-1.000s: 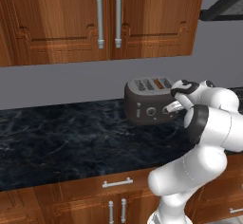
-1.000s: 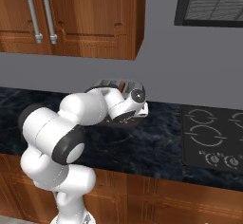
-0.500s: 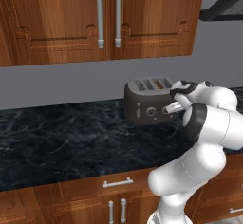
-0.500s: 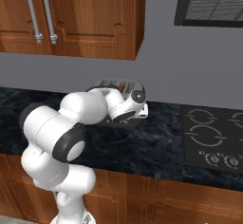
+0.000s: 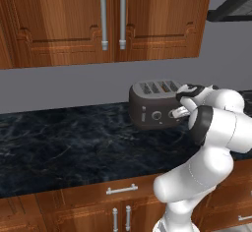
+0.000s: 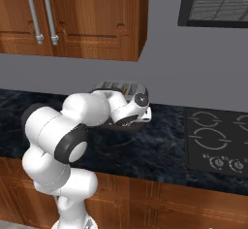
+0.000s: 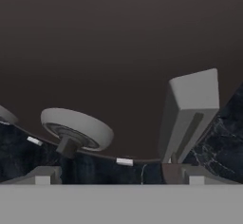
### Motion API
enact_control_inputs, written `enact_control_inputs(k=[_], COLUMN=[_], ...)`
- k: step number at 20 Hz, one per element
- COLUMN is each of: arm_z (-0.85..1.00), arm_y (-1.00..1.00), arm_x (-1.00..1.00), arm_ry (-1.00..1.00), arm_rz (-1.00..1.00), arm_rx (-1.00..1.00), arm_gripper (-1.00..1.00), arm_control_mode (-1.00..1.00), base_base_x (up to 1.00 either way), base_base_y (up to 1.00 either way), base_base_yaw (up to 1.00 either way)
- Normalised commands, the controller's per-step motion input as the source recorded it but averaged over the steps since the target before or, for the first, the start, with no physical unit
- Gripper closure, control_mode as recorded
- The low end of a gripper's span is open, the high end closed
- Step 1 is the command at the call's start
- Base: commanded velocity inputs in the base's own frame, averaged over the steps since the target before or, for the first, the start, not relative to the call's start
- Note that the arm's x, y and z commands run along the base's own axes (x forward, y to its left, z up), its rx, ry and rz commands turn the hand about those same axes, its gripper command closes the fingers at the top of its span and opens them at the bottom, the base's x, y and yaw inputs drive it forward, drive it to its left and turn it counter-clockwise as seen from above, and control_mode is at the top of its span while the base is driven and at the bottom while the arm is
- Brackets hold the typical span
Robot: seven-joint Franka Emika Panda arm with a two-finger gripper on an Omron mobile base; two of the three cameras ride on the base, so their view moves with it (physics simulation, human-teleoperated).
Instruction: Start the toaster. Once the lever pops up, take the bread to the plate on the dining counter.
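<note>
Wide-open, the two-finger claw (image 7: 116, 173) grips nothing and sits pressed up close against the front face of the dark grey rounded four-slot toaster (image 5: 155, 104), which stands on the black marbled counter (image 5: 64, 142) below the brown wooden wall cabinets (image 5: 106, 19). In the hand view the small pale grey slider lever (image 7: 190, 116) rises just above one fingertip, with a round pale knob (image 7: 76, 128) off to the other side. The risk, I judge, is that the fingertip slides off the narrow lever or catches the knob instead, so the toaster never starts; a hard push might also shove the toaster back. The white arm folds tightly, elbow raised, its wrist bent in towards the toaster's front.
</note>
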Motion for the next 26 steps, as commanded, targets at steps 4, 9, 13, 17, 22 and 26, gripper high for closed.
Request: enact_control_inputs(k=[4,9,13,17,22,26], arm_z=[0.0,0.05,0.26,0.37,0.45,0.45], arm_y=[0.0,0.0,0.0,0.0,0.0,0.01], arm_x=[0.0,-0.06,-0.18,-0.12,-0.09,-0.01], arm_ry=[0.0,0.0,0.0,0.0,-0.03,-0.01], arm_rz=[0.0,0.0,-0.01,-0.04,-0.09,-0.11], arm_rx=[0.0,0.0,0.0,0.0,0.0,0.0], arm_gripper=[-1.0,-1.0,-1.0,-1.0,-1.0,-1.0], arm_control_mode=[-1.0,-1.0,-1.0,-1.0,-1.0,-1.0], base_base_x=[0.0,0.0,0.0,0.0,0.0,0.0], base_base_y=[0.0,0.0,0.0,0.0,0.0,0.0], base_base_yaw=[0.0,0.0,0.0,0.0,0.0,0.0])
